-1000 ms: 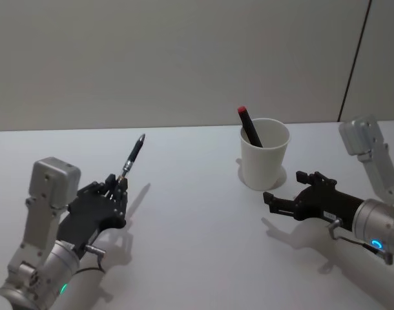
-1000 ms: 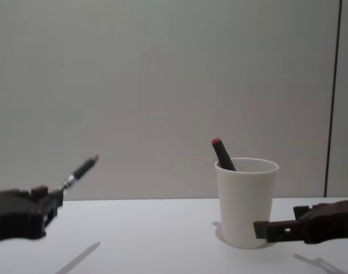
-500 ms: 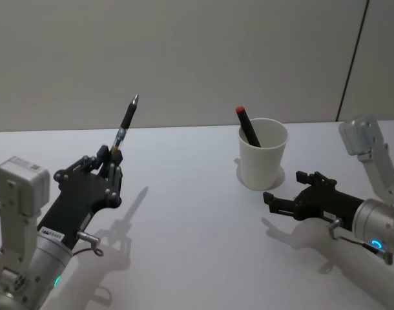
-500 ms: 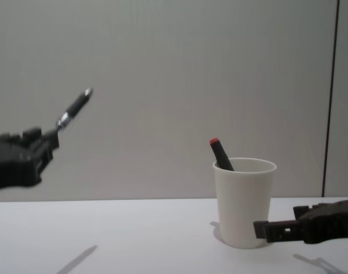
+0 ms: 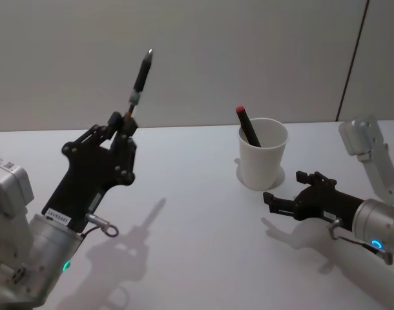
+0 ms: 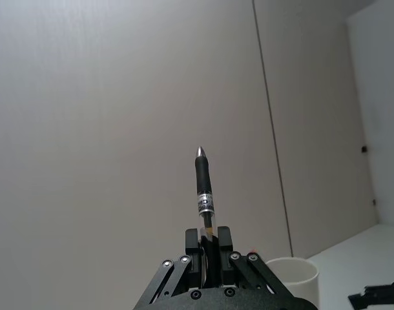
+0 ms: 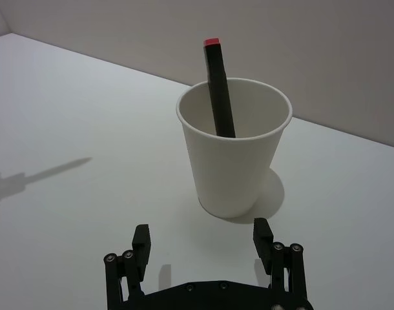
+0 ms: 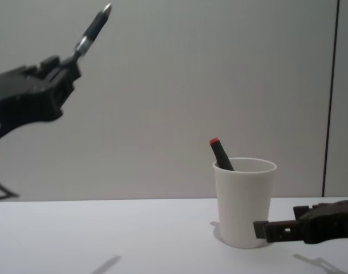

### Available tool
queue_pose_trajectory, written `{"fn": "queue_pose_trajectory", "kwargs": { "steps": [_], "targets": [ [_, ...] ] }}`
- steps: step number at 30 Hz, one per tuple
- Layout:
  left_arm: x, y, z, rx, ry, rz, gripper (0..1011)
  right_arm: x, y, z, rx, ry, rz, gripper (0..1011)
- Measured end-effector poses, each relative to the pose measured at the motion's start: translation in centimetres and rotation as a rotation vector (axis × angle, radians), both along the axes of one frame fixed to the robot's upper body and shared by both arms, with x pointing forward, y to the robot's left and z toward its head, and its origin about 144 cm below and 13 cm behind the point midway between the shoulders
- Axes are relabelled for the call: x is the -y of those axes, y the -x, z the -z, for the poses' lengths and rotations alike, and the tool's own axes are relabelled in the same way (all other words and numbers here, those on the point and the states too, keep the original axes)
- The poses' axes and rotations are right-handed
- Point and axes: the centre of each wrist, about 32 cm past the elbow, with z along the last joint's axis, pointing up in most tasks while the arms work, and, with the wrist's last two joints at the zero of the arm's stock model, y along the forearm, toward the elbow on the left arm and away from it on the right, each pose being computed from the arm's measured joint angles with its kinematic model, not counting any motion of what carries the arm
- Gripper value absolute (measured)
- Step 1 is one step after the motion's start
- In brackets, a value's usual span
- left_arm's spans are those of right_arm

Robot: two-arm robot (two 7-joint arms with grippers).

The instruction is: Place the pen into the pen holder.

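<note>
Your left arm [image 5: 61, 219] has its jaws clamped on the lower end of the pen [image 5: 140, 81], holding it high above the white counter [image 5: 197, 194] on the left side. The pen points up and leans slightly toward the pen holder's side, with its pointed tip uppermost against the grey wall [image 5: 248, 51]. In the left wrist view the pen [image 6: 203, 187] rises straight out between the closed jaws. The pen is well apart from the pen holder [image 5: 264, 158], a white paper cup standing upright on the counter to the right of centre. A dark marker with a red end [image 5: 247, 126] leans inside the cup, resting against the rim on the side nearest the pen. Your right arm [image 5: 371, 223] lies low over the counter near the cup. Its jaws are spread apart and empty, pointing at the cup's base from close by without touching it, as the right wrist view shows with the cup [image 7: 239, 161] just beyond them.
</note>
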Motion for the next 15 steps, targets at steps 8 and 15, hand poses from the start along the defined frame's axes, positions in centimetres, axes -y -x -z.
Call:
{"fn": "queue_pose_trajectory", "kwargs": {
  "steps": [8,15],
  "targets": [
    [0.8,-0.9,-0.8,0.049,0.009,0.100,169,0.0,0.0,0.0,0.000,0.000,0.000,1002],
    [1.5,-2.1,-1.6,0.075,-0.012,0.215,169,0.0,0.0,0.0,0.000,0.000,0.000,1002]
  ]
}}
